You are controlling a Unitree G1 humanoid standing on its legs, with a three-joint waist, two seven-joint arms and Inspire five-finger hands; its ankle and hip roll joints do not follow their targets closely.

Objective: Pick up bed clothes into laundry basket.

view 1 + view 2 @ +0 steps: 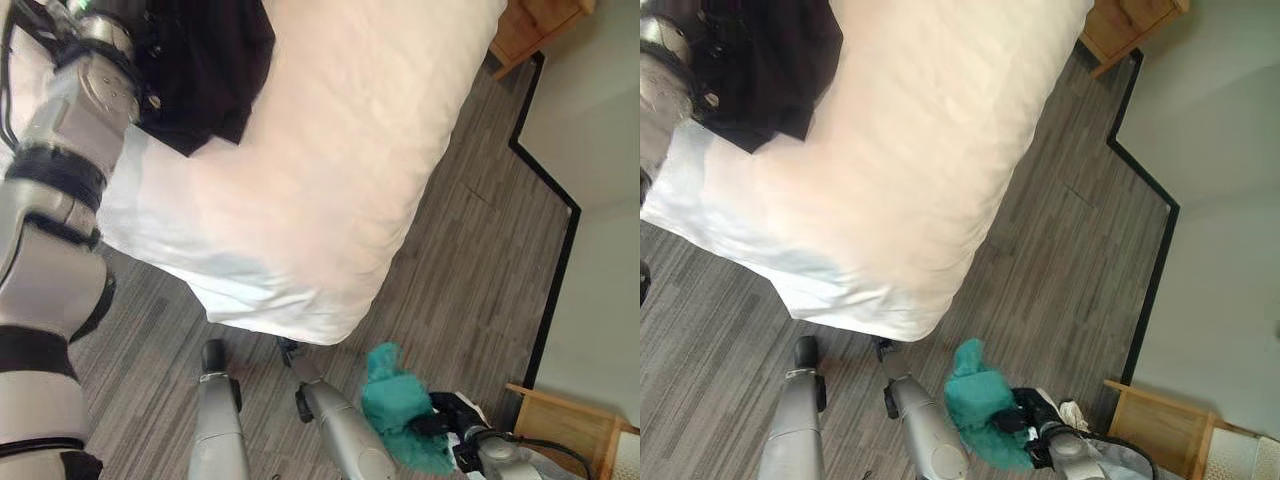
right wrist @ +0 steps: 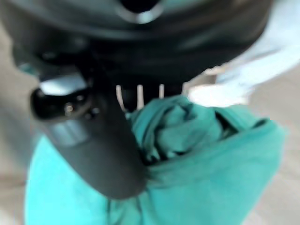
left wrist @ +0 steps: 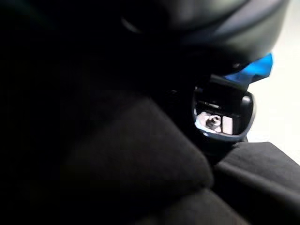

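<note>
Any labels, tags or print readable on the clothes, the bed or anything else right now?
None can be read.
Teal garment gripped by the right hand: no print shows.
Black garment on the bed, at the left hand: no label shows.

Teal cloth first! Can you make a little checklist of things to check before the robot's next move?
1. Teal cloth held by the right hand: ok, the thumb is pressed into the bunched fabric.
2. Teal cloth off the bed: ok, it hangs above the floor.
3. Black garment collected: not ok, it lies on the bed.
4. Left hand gripping the black garment: cannot tell, its fingers are buried in dark cloth.
5. Laundry basket located: cannot tell.
</note>
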